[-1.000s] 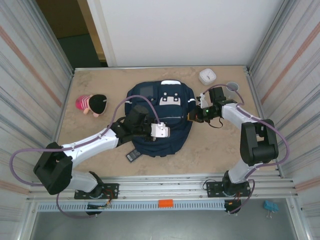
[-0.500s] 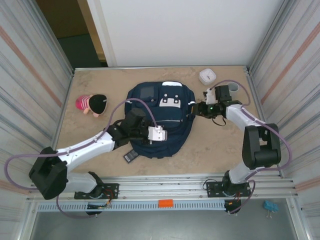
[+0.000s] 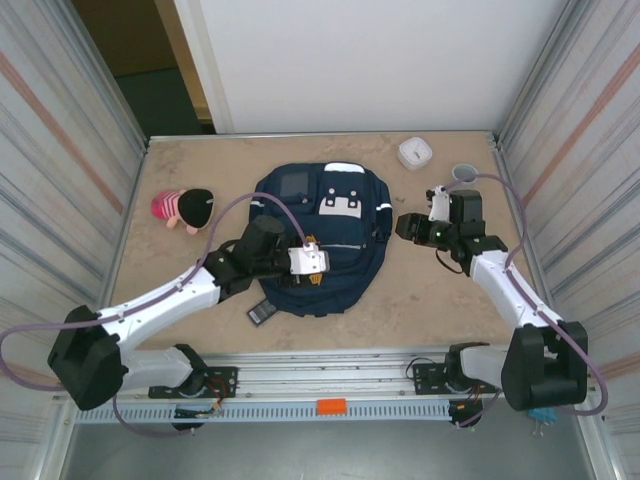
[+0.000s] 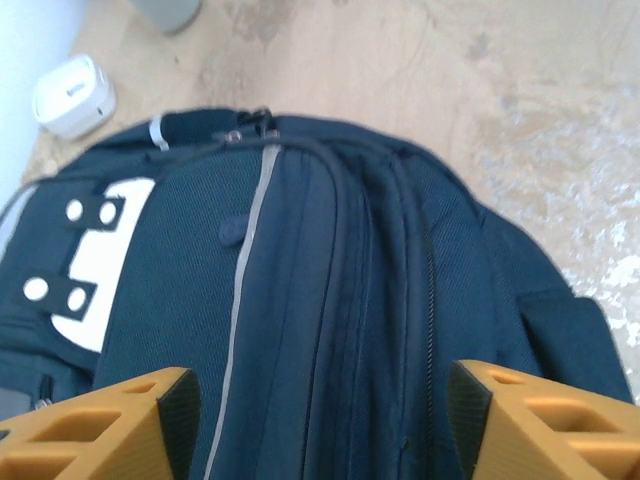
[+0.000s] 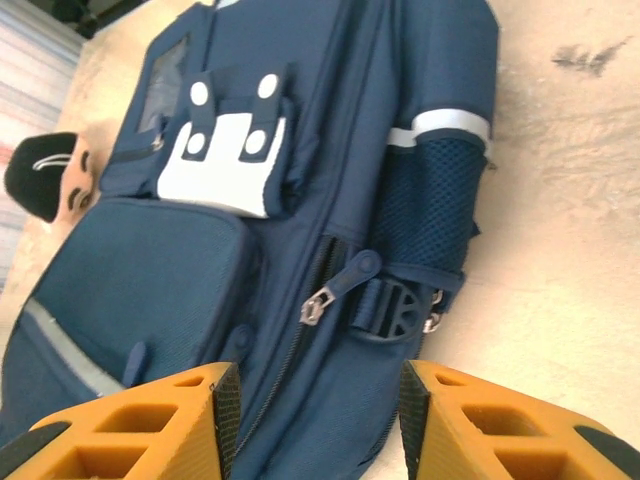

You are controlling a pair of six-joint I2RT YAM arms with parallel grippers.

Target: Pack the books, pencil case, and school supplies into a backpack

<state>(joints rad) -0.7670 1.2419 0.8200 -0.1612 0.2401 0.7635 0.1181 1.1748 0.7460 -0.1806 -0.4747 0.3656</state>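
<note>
The tabletop carries the navy backpack, which lies flat near the middle with its white patch and front pockets facing up. The left end effector hangs over the backpack's near half, fingers spread above fabric and zipper lines, pinching nothing. The right end effector sits just off the backpack's right side by the mesh pocket, fingers likewise spread and empty. A plush doll lies well left of the backpack. A white round device and a grey cup stand beyond the backpack's far-right corner. A small black rectangular item lies just beside the backpack's near-left corner.
</note>
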